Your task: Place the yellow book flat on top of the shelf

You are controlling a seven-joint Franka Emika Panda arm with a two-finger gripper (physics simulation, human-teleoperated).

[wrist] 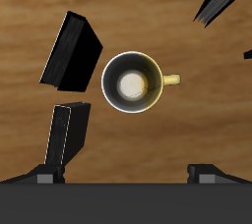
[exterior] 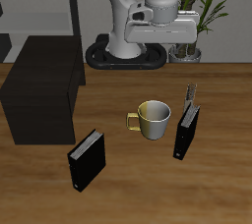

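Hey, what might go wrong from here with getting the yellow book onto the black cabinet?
The yellow book stands close beside a black book, so the open tool might grab or topple the wrong one. The mug sits near both and could get knocked. The cabinet is across the table, so a weak grip could drop the book.

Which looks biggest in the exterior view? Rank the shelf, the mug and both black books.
1. shelf, clearly largest.
2. black book near the front edge, though it is nearest the camera.
3. mug and the black book beside it look about alike; I won't rank them.
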